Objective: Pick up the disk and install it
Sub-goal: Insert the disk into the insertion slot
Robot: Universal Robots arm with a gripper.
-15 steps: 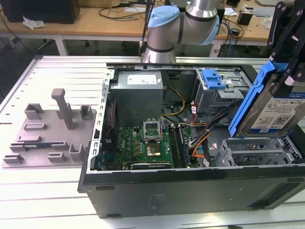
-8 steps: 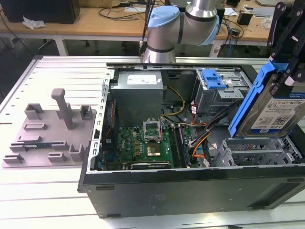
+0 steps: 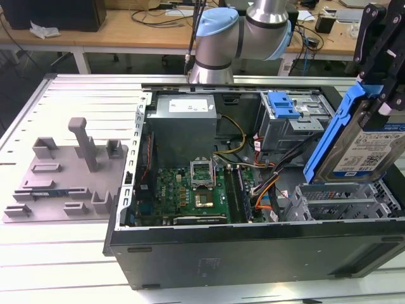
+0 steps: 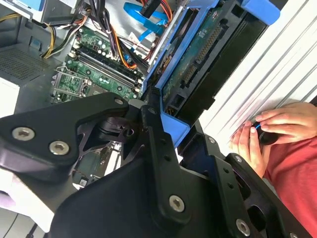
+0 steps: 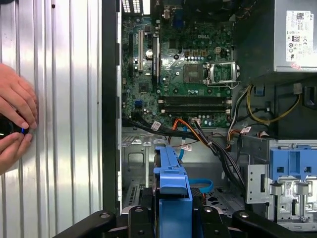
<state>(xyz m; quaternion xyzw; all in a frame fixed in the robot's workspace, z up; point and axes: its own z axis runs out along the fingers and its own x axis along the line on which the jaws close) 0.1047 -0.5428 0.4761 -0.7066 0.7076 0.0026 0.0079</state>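
Gripper (image 3: 381,101): jaws clamped on disk (image 3: 367,142), at its rails (image 3: 330,139).
Position: tilted, above cage (image 3: 335,201).
Handling: judged rigid, dense, shock-sensitive; rails safest hold.

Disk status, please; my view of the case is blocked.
Copy: gripper shut on disk. Disk tilted above the drive cage, not seated. Watch cables beside the cage.

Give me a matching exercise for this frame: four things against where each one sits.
1 the disk
2 power supply
3 motherboard
4 grey fixture plate

a on the table outside the case
b held tilted above the case
c flat on the case floor
d grey box in a case corner

Pairs: 1-b, 2-d, 3-c, 4-a
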